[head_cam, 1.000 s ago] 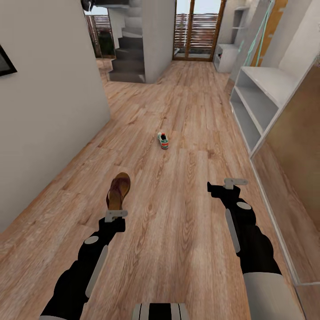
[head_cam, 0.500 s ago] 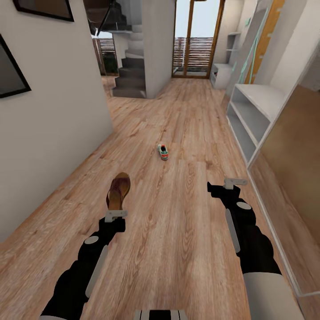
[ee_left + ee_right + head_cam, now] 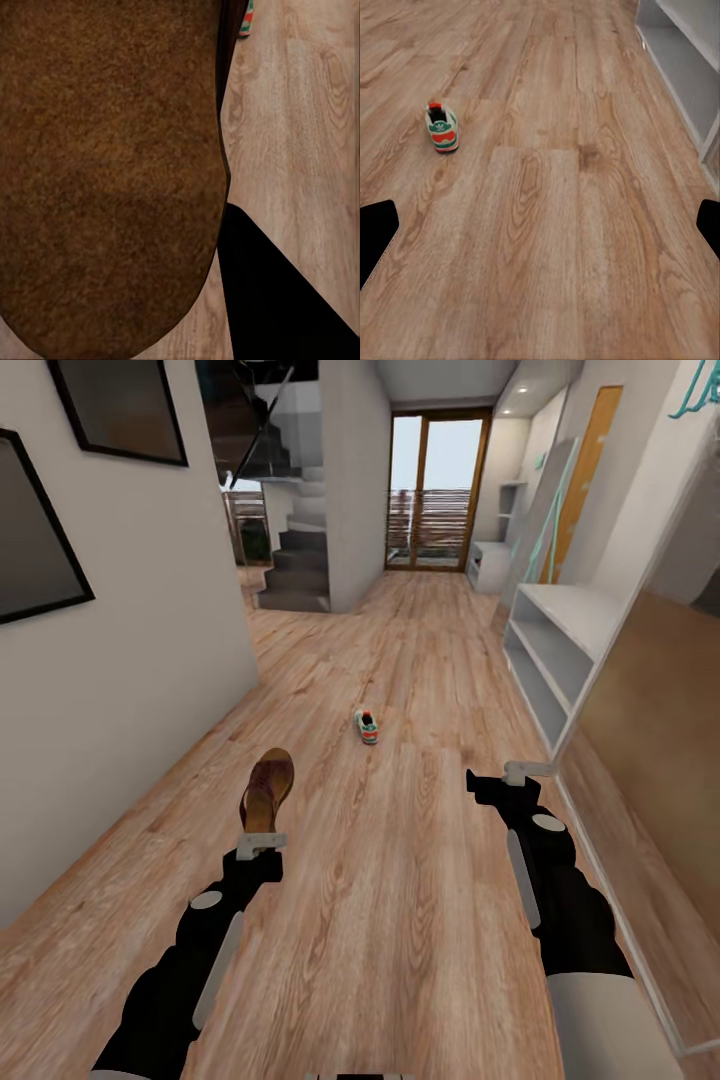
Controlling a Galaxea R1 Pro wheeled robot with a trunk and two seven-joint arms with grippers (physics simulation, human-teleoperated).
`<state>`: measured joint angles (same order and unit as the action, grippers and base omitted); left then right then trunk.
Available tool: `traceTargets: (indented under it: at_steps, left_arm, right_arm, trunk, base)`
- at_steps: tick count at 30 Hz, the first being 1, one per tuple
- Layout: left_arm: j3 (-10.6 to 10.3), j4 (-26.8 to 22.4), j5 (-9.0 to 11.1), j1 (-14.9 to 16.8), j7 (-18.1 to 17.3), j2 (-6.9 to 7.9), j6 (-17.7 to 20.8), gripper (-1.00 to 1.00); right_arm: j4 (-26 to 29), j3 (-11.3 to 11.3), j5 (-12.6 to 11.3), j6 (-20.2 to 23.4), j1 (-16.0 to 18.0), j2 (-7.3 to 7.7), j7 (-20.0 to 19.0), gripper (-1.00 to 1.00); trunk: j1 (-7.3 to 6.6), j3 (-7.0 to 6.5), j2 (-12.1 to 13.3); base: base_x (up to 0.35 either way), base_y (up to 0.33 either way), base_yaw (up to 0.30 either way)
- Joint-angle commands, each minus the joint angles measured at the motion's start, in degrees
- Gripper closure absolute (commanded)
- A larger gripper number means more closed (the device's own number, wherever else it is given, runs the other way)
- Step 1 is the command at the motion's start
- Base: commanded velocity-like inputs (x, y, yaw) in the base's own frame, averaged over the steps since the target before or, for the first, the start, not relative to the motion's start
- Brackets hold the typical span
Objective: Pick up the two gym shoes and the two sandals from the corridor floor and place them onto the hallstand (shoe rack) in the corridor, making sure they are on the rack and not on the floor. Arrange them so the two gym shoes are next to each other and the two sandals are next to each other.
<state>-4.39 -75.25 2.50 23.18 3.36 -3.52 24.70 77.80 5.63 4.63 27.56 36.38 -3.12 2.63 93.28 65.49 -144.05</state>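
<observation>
My left gripper [image 3: 262, 842] is shut on one dark brown sandal [image 3: 267, 790], held above the corridor floor [image 3: 400, 880]. Up close in the left wrist view, the sandal's [image 3: 112, 172] brown surface lies beside a black finger [image 3: 285, 300]. One gym shoe [image 3: 367, 727], white with green and red-orange, stands on the floor ahead, between both arms. It also appears in the right wrist view [image 3: 442, 128]. My right gripper [image 3: 515, 772] is open and empty, its fingertips [image 3: 375, 232] wide apart. The white hallstand [image 3: 560, 650] stands along the right wall.
A white wall with dark framed pictures [image 3: 40, 550] runs along the left. A brown panel [image 3: 650, 730] stands close on the right, nearer than the hallstand. Stairs [image 3: 295, 565] and a glass door [image 3: 435, 490] lie at the corridor's far end.
The whole view has shifted, showing more of the walls and ceiling, and the gym shoe and hallstand sit lower in the picture. Both arms and the held sandal keep their pose.
</observation>
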Motion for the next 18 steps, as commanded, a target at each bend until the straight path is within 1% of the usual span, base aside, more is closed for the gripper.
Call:
traceTargets:
  at_steps: [1, 18]
  left_arm:
    - [-0.1, -0.1, 0.1, 0.0, 0.2, 0.01, 0.4, 1.0]
    - [-0.1, -0.1, 0.1, 0.0, 0.2, 0.01, 0.4, 1.0]
  right_arm:
    - [0.1, 0.1, 0.5, 0.4, 0.0, -0.04, -0.1, -1.0]
    - [0.1, 0.1, 0.5, 0.4, 0.0, -0.04, -0.1, -1.0]
  trunk:
    - [-0.03, -0.27, 0.0]
    - [-0.47, -5.64, 0.2]
  base:
    - [0.0, 0.0, 0.0]
    - [0.0, 0.0, 0.0]
